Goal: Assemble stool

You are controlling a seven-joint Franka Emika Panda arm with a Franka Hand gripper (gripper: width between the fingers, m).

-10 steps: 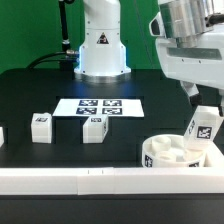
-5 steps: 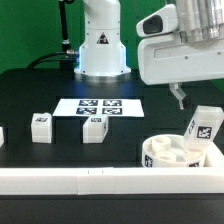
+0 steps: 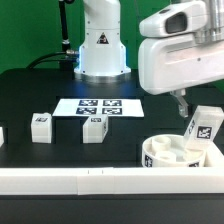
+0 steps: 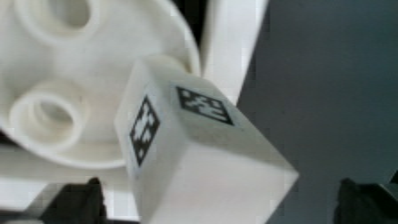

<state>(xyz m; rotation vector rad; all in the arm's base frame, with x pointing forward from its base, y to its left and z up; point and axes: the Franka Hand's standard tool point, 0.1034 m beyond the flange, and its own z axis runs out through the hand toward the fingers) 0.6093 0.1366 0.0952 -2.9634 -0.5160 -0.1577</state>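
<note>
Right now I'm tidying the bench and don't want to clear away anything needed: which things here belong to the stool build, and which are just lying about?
For the job: seat; tilted leg at the seat; left loose leg and right loose leg (exterior view's sides); the open gripper.
Just there: marker board; border bar.

Marker board [image 3: 100,105] flat on black table [image 3: 30,90]; long white border bar [image 3: 70,181] along near edge
</note>
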